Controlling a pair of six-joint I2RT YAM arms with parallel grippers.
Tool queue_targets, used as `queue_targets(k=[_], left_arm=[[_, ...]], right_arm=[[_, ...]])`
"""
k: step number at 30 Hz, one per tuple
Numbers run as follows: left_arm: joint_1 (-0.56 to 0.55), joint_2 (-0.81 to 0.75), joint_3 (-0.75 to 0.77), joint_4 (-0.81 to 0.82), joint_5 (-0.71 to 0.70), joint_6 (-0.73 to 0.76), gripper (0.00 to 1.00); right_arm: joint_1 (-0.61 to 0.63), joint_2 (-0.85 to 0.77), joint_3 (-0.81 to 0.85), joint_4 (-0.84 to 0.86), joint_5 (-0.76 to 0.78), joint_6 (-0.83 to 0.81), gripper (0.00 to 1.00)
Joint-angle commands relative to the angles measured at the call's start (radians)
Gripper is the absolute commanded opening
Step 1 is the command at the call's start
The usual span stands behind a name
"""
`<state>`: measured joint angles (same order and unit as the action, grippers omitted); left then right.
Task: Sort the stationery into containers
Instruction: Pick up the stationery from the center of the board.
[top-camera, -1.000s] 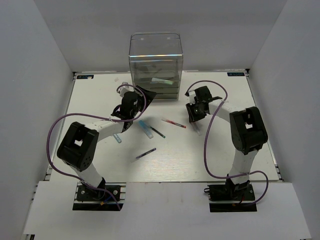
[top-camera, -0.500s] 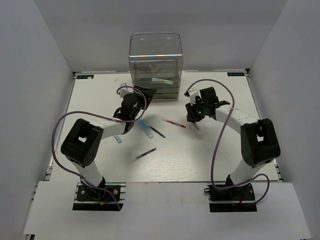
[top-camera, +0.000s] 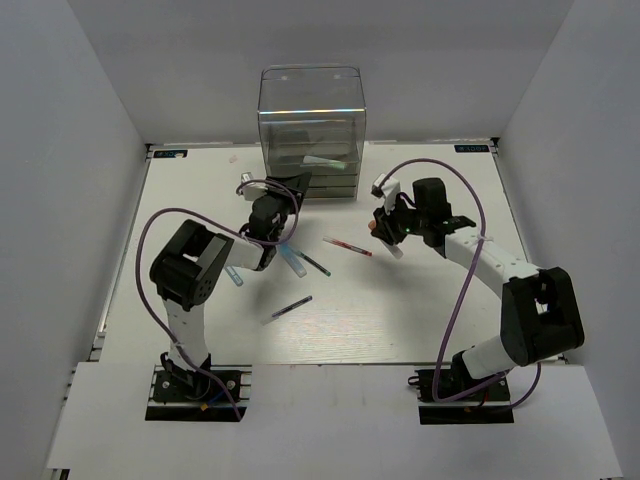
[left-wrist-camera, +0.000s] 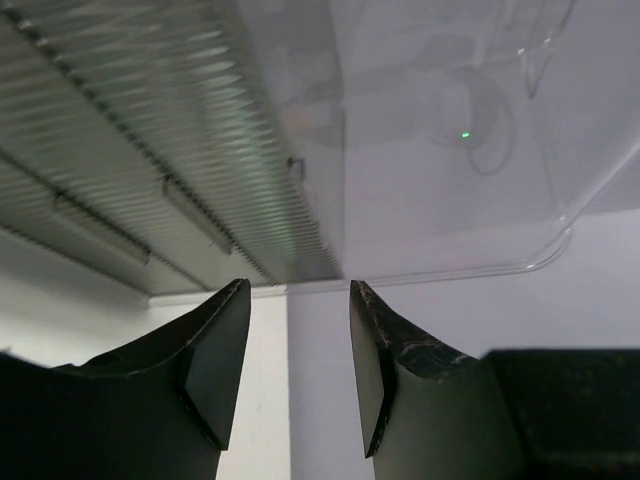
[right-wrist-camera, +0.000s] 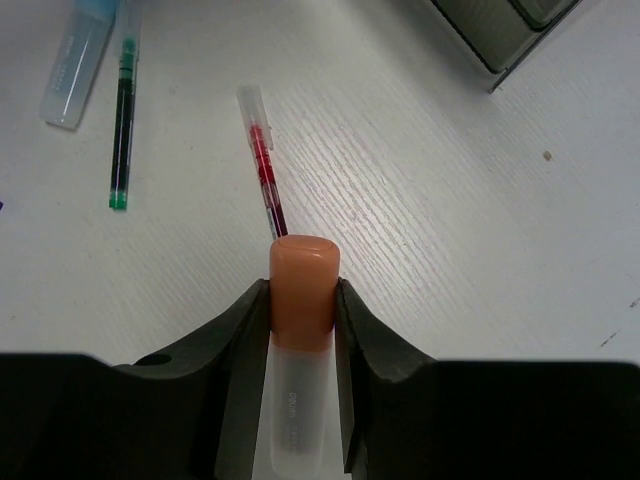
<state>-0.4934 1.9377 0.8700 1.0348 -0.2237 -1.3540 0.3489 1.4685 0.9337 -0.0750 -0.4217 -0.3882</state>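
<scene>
Orange-capped pale marker (right-wrist-camera: 303, 268) clamped in right gripper (right-wrist-camera: 303, 295), lower centre; left gripper (left-wrist-camera: 298, 300) fingers apart below tall clear plastic box (left-wrist-camera: 430, 150).

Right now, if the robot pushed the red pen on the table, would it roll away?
Probably: the red pen looks thin and round and lies flat on the level table, so a sideways push may roll it. It is likely light and stiff, being a slim straight stick.

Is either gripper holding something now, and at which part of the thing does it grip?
The right gripper holds the orange-capped marker, pinched from both sides where the cap meets the pale barrel. The left gripper holds nothing.
</scene>
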Motion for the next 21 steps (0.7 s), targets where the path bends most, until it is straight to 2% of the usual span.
queue_targets(k=[1,6,11,21], left_arm=[[-0.005,0.015,0.061,0.11,-0.022,-0.008,0.54],[-0.005,0.046,0.095,0.11,-0.031,0.001,0.53],[0.004,0.076,0.122,0.11,-0.031,0.01,0.46],[0.004,0.107,0.132,0.099,-0.042,0.03,0.44]], right_arm=[[-0.002,-0.027,-0.021,0.055,-0.034,-0.043,0.0],[-0.004,-0.043,-0.035,0.058,-0.04,-0.035,0.0],[-0.001,-0.056,-0.045,0.063,-0.045,-0.031,0.0],[-0.001,-0.071,-0.045,0.061,-0.042,-0.026,0.0]])
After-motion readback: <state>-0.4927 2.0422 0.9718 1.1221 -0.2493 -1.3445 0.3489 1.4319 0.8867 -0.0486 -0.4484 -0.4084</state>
